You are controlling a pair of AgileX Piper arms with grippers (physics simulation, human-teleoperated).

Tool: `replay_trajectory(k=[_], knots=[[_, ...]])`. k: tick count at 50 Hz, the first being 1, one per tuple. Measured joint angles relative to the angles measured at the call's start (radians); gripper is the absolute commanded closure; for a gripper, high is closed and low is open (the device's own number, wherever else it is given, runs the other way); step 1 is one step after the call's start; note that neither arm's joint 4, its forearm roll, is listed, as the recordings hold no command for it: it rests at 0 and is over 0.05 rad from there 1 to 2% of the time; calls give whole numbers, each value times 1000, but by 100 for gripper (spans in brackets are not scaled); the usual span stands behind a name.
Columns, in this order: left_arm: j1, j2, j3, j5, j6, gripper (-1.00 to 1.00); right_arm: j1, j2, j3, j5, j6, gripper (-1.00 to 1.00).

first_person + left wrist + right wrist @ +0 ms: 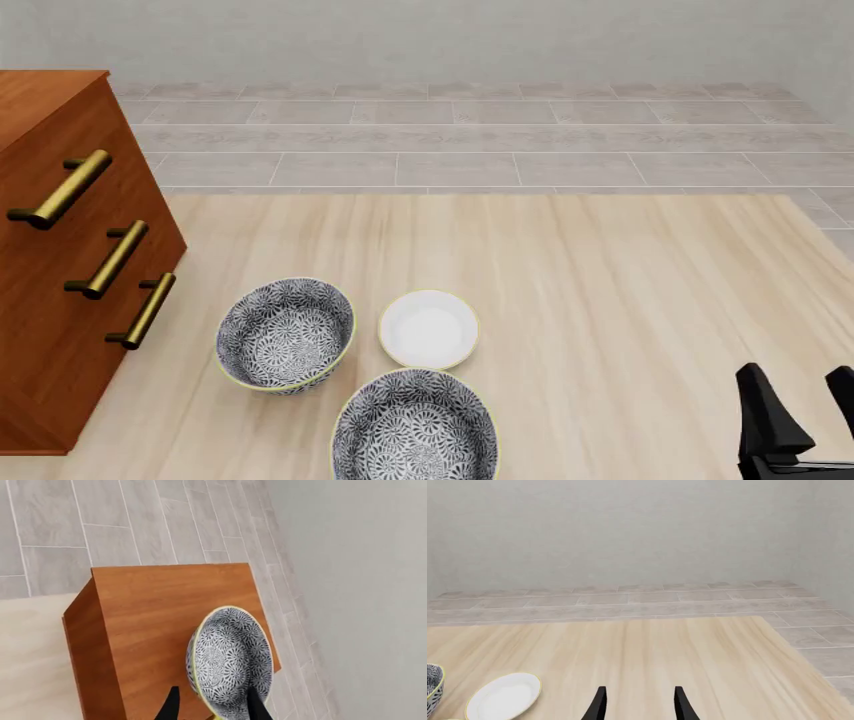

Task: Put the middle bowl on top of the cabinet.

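A floral bowl (230, 662) with a yellow-green rim is seen with its rim between the parted jaws of the left gripper (213, 702), tilted on edge over the flat top of the reddish-brown cabinet (167, 615). The right gripper (638, 702) is held with its jaws parted and nothing between them, low above the pale wooden table (647, 655). A small white dish (504, 696) lies beside those jaws, and grey floor tiles (627, 600) are seen beyond.

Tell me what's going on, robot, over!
Left gripper open around the middle bowl's rim, over the cabinet top. Right gripper open, holding nothing. Cabinet top bare, nothing in the way.
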Motion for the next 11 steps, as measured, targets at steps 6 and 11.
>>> replay_trajectory(k=[6,11], knots=[[19,-17,-26,-1,-3,-100,0,0,0,-1,1,-100],[44,-33,-49,-3,-9,-100,-1,0,1,-1,1,-100]])
